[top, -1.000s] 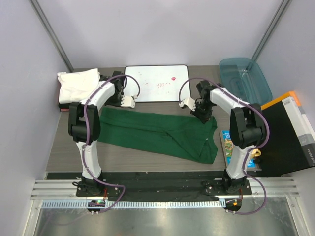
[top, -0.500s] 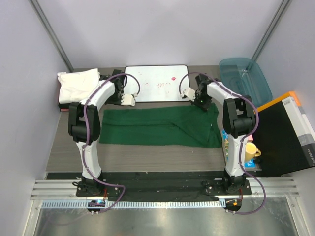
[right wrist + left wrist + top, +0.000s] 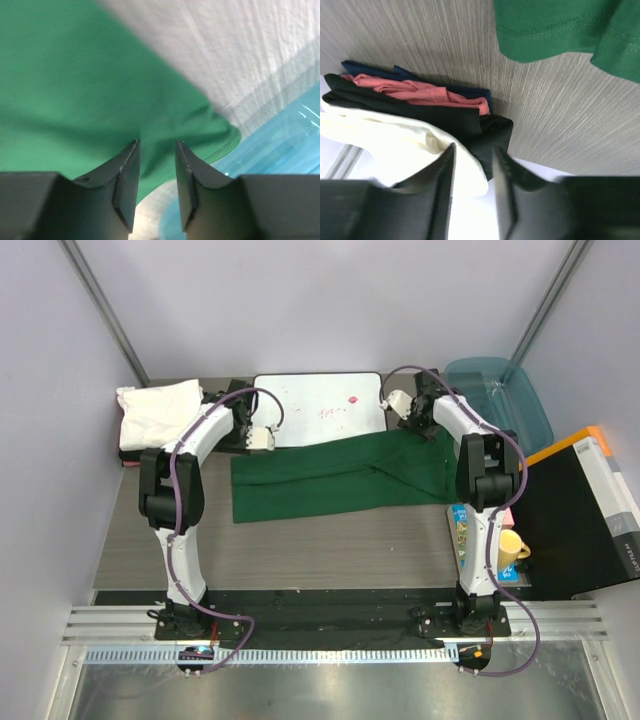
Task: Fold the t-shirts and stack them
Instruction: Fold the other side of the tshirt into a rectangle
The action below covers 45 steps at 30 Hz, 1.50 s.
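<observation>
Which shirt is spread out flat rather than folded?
The dark green shirt, laid out wide and flat in the middle; the white shirt sits folded at the far left.

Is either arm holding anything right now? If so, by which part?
Nothing. The left gripper and right gripper both have jaws apart, no cloth between them. The green t-shirt lies loose on the table beneath the right gripper.
</observation>
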### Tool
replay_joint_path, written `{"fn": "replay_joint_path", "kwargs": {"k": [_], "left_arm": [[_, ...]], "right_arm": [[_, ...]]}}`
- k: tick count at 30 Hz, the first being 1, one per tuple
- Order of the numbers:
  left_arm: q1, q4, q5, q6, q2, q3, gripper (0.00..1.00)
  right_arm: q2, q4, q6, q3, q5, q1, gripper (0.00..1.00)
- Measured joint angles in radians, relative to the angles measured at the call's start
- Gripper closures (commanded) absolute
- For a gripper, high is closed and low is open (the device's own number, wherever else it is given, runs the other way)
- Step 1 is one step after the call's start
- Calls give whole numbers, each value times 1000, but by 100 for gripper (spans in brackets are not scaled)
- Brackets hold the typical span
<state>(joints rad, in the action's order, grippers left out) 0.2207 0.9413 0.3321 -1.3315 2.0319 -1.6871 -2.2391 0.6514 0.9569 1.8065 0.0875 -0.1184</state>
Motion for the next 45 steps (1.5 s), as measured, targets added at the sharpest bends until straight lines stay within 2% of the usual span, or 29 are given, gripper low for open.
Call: {"fn": "replay_joint_path", "kwargs": {"k": [1,2,4,7,10,18,38,40,44,45], "left_arm": [[1,-3,0,0,0,0,47],[2,-5,-1,5,0,0,26],[5,-9,-3,7,0,0,12],[16,-9,-14,19,0,-3,10],[38,-10,-19,25,8,-18,1],[101,-11,-22,50,12,-26,0],[105,-16,-11,80,11,-6,0],[105,-16,-10,85,11,-6,0],[105,-11,-10,94,16,-15,0],[105,-9,-10,95,19,-19,0]], "right_arm": [[16,27,-1,0,-24,-3,57],[40,64,-1,0,-55,-8,57],[86,130,1,3,-105,-21,56],[150,257,6,35,-197,-51,55],[181,335,8,54,-270,-78,55],[128,430,29,52,-344,-107,52],[-2,380,80,86,-340,-97,51],[-2,379,84,93,-340,-97,52],[-3,373,97,122,-340,-97,69],[-4,374,102,127,-339,-97,69]]}}
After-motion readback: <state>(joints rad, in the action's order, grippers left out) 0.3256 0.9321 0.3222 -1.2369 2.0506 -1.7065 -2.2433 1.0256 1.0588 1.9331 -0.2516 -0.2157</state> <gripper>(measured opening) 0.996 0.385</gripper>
